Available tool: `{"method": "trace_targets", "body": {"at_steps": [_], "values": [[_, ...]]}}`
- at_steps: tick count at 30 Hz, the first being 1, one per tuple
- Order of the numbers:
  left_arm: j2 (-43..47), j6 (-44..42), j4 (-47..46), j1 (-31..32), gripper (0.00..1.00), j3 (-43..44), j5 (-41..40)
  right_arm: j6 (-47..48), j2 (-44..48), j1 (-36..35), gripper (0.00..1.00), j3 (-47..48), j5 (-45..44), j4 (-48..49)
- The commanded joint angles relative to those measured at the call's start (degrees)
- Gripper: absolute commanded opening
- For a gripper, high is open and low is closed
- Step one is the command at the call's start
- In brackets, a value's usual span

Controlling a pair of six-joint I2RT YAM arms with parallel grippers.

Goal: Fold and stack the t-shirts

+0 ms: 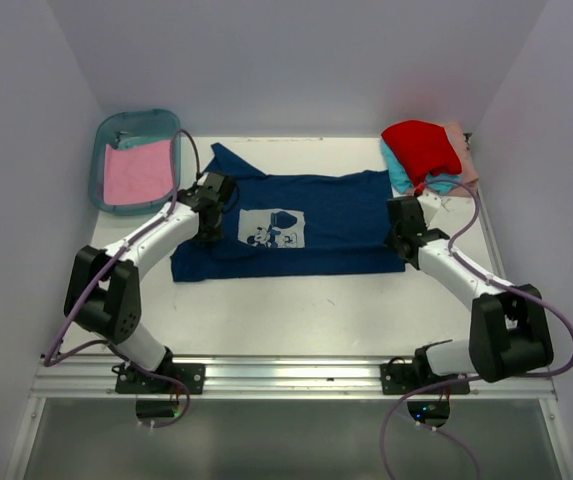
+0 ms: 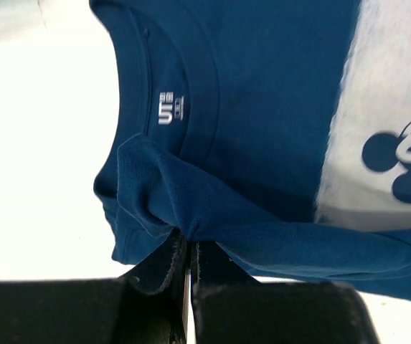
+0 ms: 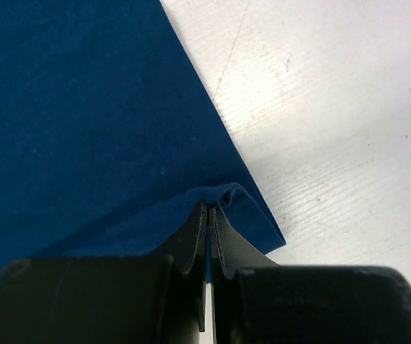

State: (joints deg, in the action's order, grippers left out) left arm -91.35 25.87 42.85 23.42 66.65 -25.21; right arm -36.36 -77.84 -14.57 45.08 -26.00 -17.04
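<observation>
At the collar end of the navy t-shirt (image 1: pixel 326 215), the left gripper (image 2: pixel 189 247) has its black jaws pressed together on a bunched ridge of cloth, just below the ribbed collar (image 2: pixel 191 86). At the opposite end, the right gripper (image 3: pixel 209 215) is likewise closed tight. A small curl of the shirt's corner is pinched between its jaws, where the straight edge meets the table (image 3: pixel 334 107).

Only the left wrist view shows the white neck label (image 2: pixel 168 107) printed inside the collar and the soft folds rising from the pinch. The right wrist view alone shows the fine scratches and grain of the white tabletop beside the hem. The overhead view gives what neither wrist camera can: the whole shirt lies spread sideways across the middle of the table, print side up. One sleeve pokes toward the back wall, and a gripper is at each end. From above, each gripper's body hides its own fingertips.

The pale square print (image 1: pixel 271 228), with its dark cartoon figure, sits left of the shirt's middle. At the back left stands a teal translucent bin (image 1: pixel 101 140) with rounded corners, and a pink t-shirt (image 1: pixel 138 172) lies flat inside it. At the back right, a loose heap holds a red t-shirt (image 1: pixel 421 145) on top, a teal t-shirt (image 1: pixel 406 180) beneath it and a peach t-shirt (image 1: pixel 463 150) behind.
</observation>
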Motion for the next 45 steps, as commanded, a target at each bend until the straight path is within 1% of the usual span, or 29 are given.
{"method": "trace_targets", "body": {"at_steps": [1,6,19,28,30,31,32,33,34,35,36,37,38,39,40,41,43,45], "values": [[-2.42,-1.61,-1.37,-0.83,0.00,5.32,-1.51,0.24,-1.78,0.24,0.00,3.26,-2.74,2.71],[-5.59,-1.87,-0.05,-1.27,0.00,9.10,-2.12,0.15,-4.59,0.59,0.00,4.22,-3.71,3.68],[-9.72,-1.87,-0.13,-3.20,0.01,10.16,-1.86,-0.20,-10.48,1.38,0.00,7.48,-3.97,5.34],[-14.46,-1.87,-1.80,-4.79,0.01,13.94,0.16,-0.73,-13.39,1.38,0.00,8.27,-4.32,6.84],[-15.43,-1.96,-2.42,-4.87,0.04,14.47,-0.19,-0.56,-13.39,1.38,0.00,8.18,-4.85,6.93],[-15.61,-1.96,-3.46,-4.96,0.17,14.64,-0.36,-0.47,-12.95,1.38,0.16,7.92,-4.94,8.24],[-15.00,-1.96,-4.52,-4.88,0.27,13.95,-1.06,-0.21,-12.51,1.38,0.39,6.70,-5.37,9.29],[-14.13,-1.87,-5.92,-4.96,0.40,13.25,-1.24,-0.20,-10.51,1.38,0.57,5.82,-5.81,10.61],[-12.99,-1.61,-8.89,-4.88,0.63,12.46,-1.50,0.06,-9.53,1.38,0.86,4.85,-5.82,13.67],[-10.36,-1.26,-10.32,-4.87,0.71,10.88,-2.12,0.76,-8.30,1.38,0.99,3.10,-5.73,15.09],[-8.86,-0.82,-11.90,-4.96,0.78,10.00,-2.38,0.94,-7.33,1.30,0.99,2.39,-5.64,16.41],[-7.19,-0.47,-14.52,-4.88,0.91,9.20,-2.56,1.37,-5.32,1.30,0.99,1.77,-5.47,18.68],[-3.96,-0.38,-15.77,-4.87,0.97,7.72,-2.65,1.99,-4.34,1.30,0.99,1.33,-5.20,19.32],[-2.36,0.06,-16.74,-4.87,1.00,7.18,-2.56,2.08,-3.38,1.30,0.99,0.72,-4.94,19.58],[-0.77,0.58,-17.88,-4.87,1.00,6.65,-2.56,2.34,-1.02,1.30,0.99,0.36,-3.98,20.28],[2.72,1.02,-18.67,-4.79,1.00,4.82,-1.34,3.13,0.05,1.30,0.99,-0.34,-3.28,20.64],[6.34,1.73,-20.87,-4.79,1.00,1.74,1.47,4.36,2.34,0.86,0.99,-0.87,-0.56,21.16],[11.09,3.82,-22.46,-4.70,1.00,-3.27,5.32,5.95,3.57,0.68,0.99,-0.35,1.82,19.68]]}}
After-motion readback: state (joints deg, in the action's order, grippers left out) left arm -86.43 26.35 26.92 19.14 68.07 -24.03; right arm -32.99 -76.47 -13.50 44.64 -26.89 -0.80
